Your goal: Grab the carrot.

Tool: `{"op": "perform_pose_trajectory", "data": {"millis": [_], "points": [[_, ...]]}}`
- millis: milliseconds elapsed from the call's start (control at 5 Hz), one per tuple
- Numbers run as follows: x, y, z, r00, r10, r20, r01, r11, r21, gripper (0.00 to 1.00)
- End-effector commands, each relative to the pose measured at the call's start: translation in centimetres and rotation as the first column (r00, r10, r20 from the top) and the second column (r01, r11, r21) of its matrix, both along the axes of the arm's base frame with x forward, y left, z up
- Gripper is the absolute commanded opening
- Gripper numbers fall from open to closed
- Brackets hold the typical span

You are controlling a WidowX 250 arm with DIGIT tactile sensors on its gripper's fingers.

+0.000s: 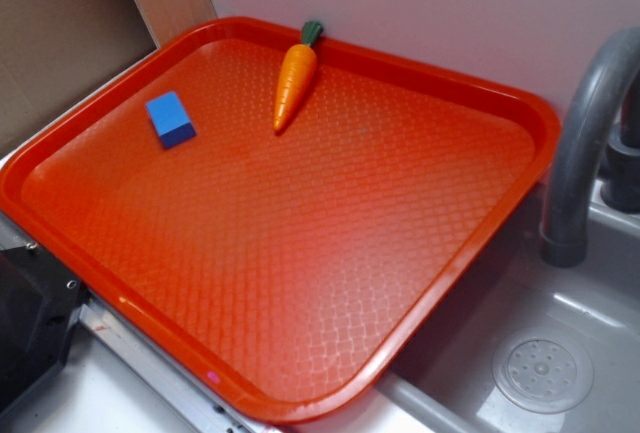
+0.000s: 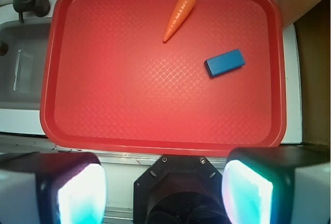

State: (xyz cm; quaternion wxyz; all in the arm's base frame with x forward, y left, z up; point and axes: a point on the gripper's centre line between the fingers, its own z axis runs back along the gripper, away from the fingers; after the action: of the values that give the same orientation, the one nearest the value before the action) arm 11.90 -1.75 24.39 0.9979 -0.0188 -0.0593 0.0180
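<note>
The carrot (image 1: 294,78) is small, glossy and orange with a dark green stub top. It lies on the red tray (image 1: 300,243) by the far rim, its top touching the rim. In the wrist view the carrot (image 2: 179,16) lies at the top of the tray (image 2: 129,79), tip pointing down-left. My gripper (image 2: 164,190) is open and empty, high above and behind the tray's near edge, far from the carrot. Its two fingers (image 2: 77,193) frame the bottom corners of the wrist view. The gripper does not show in the exterior view.
A small blue block (image 1: 170,119) lies on the tray left of the carrot; in the wrist view the block (image 2: 224,62) is to the carrot's lower right. A grey sink (image 1: 545,368) and faucet (image 1: 585,143) stand beside the tray. The black robot base (image 2: 176,193) is below the gripper.
</note>
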Motion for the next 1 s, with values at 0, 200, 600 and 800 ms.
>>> {"op": "perform_pose_trajectory", "data": {"millis": [0,200,600,800], "points": [[0.0,0.0,0.0,1.0,0.0,0.0,0.0,1.0,0.0,1.0],[3.0,0.3,-1.8,0.988,0.153,0.007,-0.154,0.988,0.024,1.0],[9.2,2.9,-6.4,0.904,0.419,0.078,-0.418,0.908,-0.041,1.0],[13.2,4.3,-9.5,0.867,0.464,0.179,-0.473,0.881,0.008,1.0]]}}
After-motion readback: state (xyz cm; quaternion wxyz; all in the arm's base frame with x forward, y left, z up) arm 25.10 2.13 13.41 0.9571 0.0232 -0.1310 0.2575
